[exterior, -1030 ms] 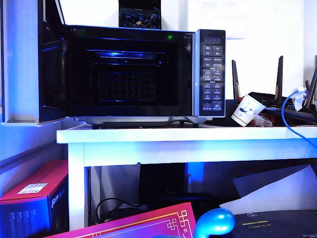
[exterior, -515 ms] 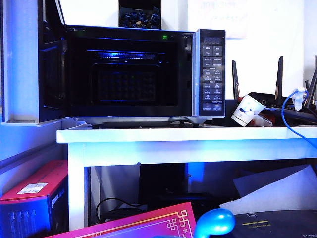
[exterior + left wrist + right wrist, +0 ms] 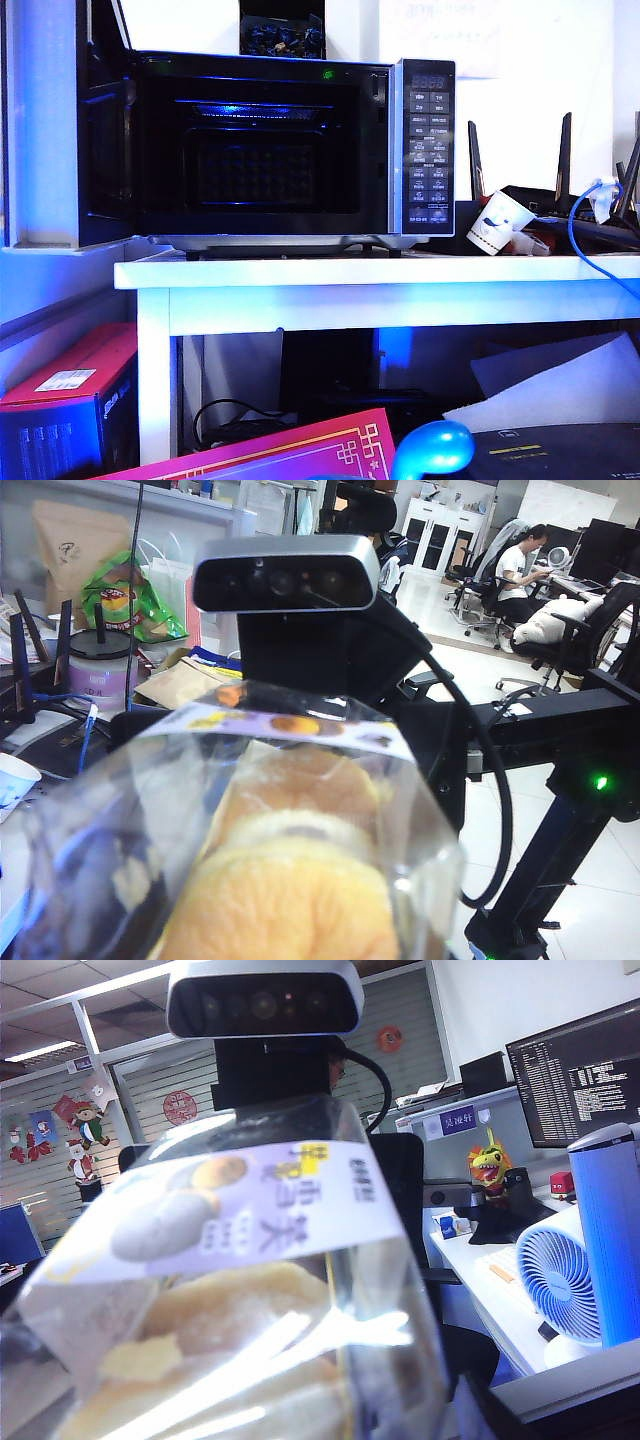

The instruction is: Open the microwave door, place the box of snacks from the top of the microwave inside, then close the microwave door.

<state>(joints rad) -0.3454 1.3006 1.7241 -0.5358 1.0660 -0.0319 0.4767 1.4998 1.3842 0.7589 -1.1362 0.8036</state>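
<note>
Meanwhile, the microwave [image 3: 375, 140] is sitting on the white table [image 3: 380, 272] with the microwave door [image 3: 105, 150] standing wide open on the left of the exterior view, leaving the dark cavity bare. Only a black carton of sweets [image 3: 282, 35] is showing on the oven's roof.

Neither the left gripper nor the right gripper is appearing in the exterior view. Each wrist camera is looking at the other arm's wrist camera, with the box of snacks [image 3: 290, 810] filling the space before each lens. So the box is sitting up at the claws, well apart from the oven.

Clear plastic is hiding both sets of jaws. How wide either claw is standing cannot be told, though the box is most likely being clamped.

Judging by this, the opening step is finished and the carrying step is under way. Next, the box is needing a level run into the cavity, clear of the door, before any release.

Its long axis is seemingly running away from each lens toward the other wrist camera, the label band lying across it.
</note>
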